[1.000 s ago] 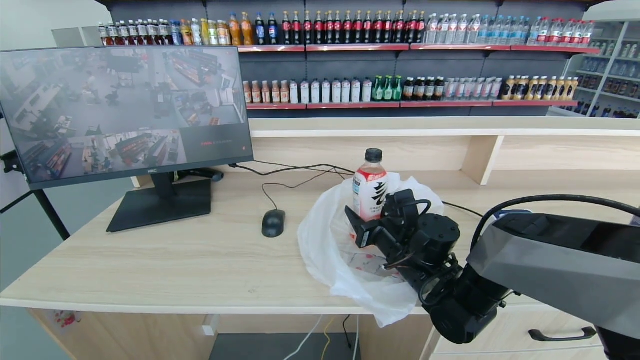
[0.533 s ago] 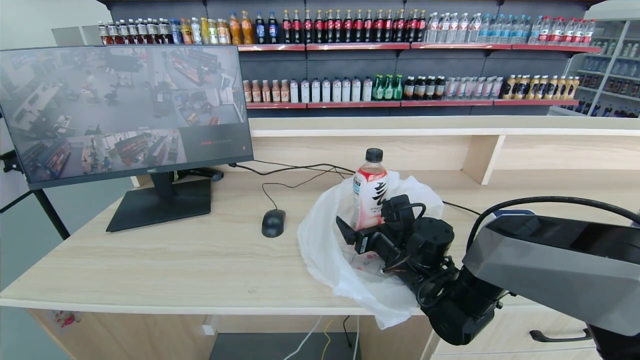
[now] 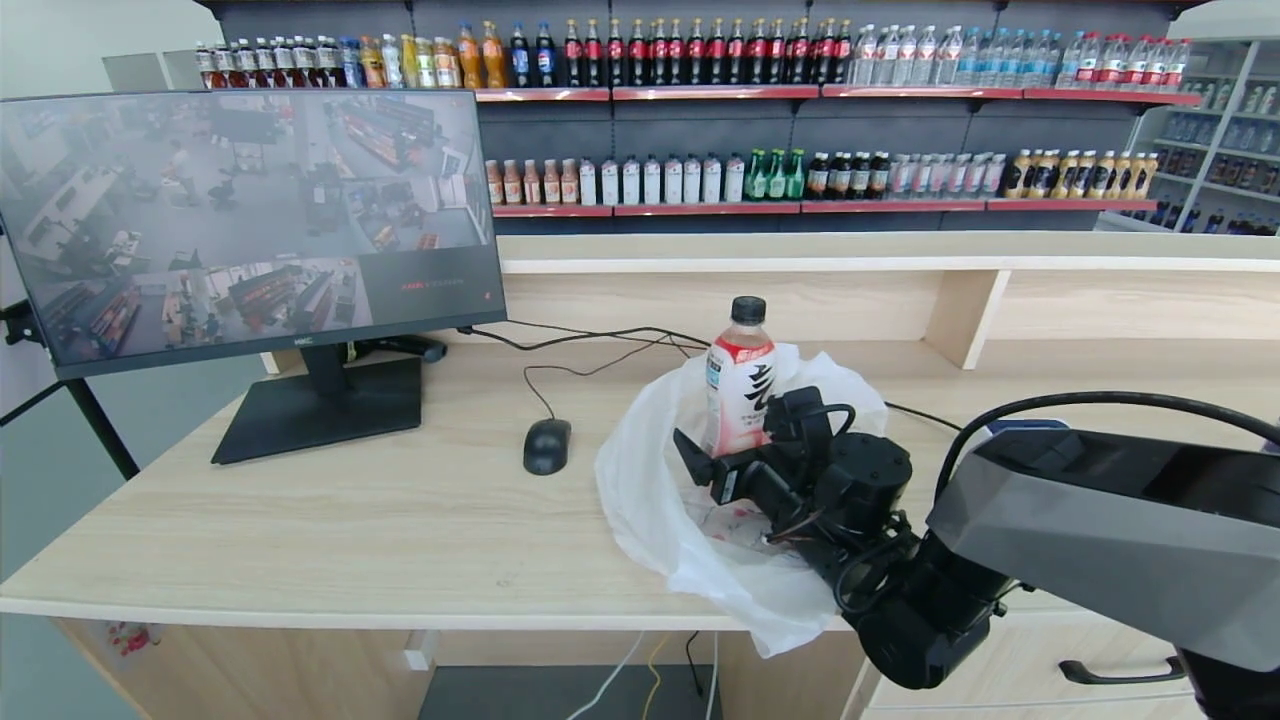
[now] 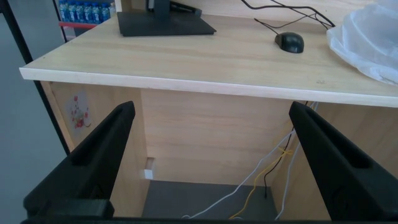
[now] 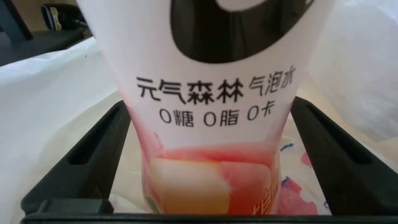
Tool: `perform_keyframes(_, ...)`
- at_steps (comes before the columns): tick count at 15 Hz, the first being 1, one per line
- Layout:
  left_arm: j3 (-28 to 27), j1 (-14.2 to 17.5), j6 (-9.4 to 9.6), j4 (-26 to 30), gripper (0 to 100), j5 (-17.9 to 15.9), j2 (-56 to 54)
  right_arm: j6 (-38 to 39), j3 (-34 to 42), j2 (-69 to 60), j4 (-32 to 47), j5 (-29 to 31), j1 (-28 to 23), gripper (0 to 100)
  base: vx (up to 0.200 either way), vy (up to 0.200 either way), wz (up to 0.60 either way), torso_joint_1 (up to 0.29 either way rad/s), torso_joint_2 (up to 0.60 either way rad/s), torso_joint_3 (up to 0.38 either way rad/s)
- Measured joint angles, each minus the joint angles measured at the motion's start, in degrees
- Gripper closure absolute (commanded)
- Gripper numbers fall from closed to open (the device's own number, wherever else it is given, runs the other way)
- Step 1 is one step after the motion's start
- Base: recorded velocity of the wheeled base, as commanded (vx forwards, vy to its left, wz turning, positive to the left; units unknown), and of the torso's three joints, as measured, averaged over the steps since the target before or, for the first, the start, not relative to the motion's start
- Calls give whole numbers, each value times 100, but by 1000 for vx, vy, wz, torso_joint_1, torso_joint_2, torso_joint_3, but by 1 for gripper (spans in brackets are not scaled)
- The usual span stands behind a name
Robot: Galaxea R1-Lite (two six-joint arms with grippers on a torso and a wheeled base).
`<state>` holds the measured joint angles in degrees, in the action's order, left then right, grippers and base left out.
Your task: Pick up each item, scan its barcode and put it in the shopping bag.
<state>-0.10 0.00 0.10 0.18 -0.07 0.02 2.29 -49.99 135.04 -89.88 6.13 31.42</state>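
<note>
The black-capped, white-and-pink plastic drink bottle (image 3: 740, 385) stood upright in the white plastic shopping bag (image 3: 640, 490) near the desk's (image 3: 350, 520) front edge, loose between the wide-open right tool (image 3: 735, 438), which probably needed a slow, straight retreat, snagging neither.
</note>
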Motion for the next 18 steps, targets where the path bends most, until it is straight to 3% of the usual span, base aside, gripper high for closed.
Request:
perform_keyframes(10, 0, 0, 0, -2, 0, -2, 0, -9, 328, -750, -9, 11, -63, 0, 0, 0, 0, 0, 0, 0)
perform_keyframes(18, 0, 0, 0, 0, 0, -2, 0, -425, 1838, -2498, -4, -11, 80, 0, 0, 0, 0, 0, 0, 0)
